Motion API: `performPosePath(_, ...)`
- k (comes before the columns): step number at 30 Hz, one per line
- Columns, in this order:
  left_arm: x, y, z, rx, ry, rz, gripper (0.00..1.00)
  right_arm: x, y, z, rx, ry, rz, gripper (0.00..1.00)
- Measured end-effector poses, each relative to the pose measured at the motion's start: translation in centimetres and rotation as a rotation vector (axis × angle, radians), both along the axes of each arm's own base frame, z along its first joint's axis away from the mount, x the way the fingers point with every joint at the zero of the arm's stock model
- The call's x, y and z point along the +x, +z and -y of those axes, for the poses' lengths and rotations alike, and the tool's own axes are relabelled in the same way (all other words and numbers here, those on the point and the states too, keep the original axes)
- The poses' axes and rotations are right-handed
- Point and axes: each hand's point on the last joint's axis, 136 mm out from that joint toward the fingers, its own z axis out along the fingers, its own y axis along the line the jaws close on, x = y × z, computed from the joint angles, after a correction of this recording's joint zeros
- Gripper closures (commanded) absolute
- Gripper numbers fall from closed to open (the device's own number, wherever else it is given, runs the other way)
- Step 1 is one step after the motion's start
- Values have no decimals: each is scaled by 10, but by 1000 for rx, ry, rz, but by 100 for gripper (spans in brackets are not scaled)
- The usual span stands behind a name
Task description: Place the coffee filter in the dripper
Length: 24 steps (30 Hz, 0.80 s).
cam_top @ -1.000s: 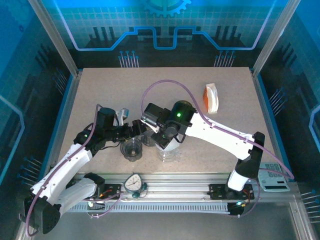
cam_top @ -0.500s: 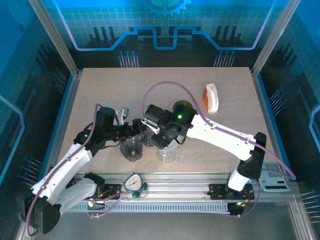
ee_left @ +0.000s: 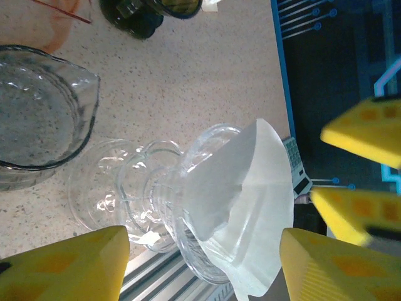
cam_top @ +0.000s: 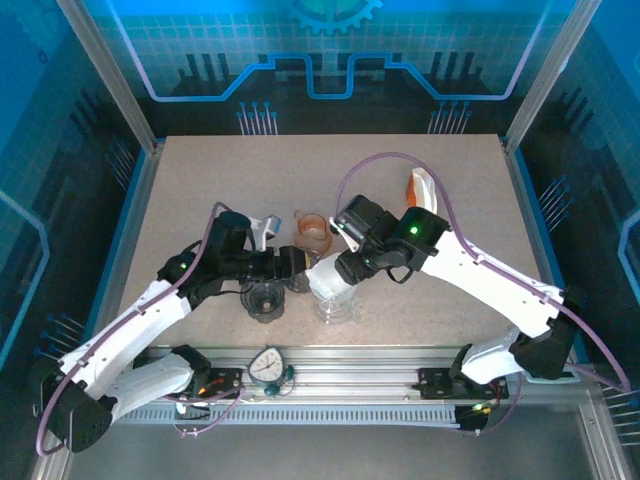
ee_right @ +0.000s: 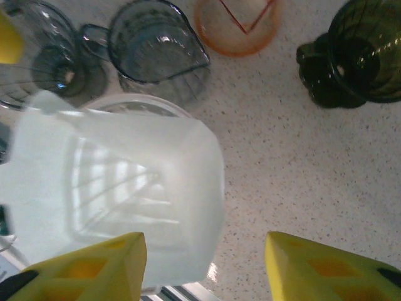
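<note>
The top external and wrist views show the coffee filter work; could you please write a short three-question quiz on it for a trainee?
1. True or false: the coffee filter lies flat on the table, beside the glass dripper.
2. How does the right gripper stand?
A) shut on the filter
B) open, its fingers set wide apart
C) shut on a green cup
3. In a word: what colour is the round vessel next to the glass pitcher in the right wrist view?

Key: 1 false, since the filter sits inside the dripper with its edge standing past the rim; 2 B; 3 orange.
</note>
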Motion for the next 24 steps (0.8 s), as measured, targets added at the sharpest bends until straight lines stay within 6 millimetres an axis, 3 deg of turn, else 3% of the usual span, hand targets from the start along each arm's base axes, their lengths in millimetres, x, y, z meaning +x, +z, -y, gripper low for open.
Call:
performPosePath(5,-4,-7,1,22,-9,-25,39,1,-15,1,5,-5,-37,72)
performPosePath(13,-3,-10,5,19,-12,-33,44,2,-18,-9,29,17,-45,100)
performPosePath(24,-1,-23,7,13,1,-58,48,3,-31,-15,-88,64,-4,100)
